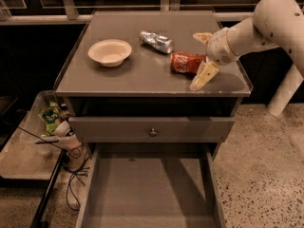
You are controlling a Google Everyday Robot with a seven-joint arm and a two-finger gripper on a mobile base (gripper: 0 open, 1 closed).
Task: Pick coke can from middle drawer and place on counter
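White bowl (109,52) on the left of the counter (133,80), shiny silver can (156,41) next to it, then the coke can (186,63) lying on its side. The claw (203,56) is at the can's right end, fingers spread wide. The drawer (147,194) below is pulled out.
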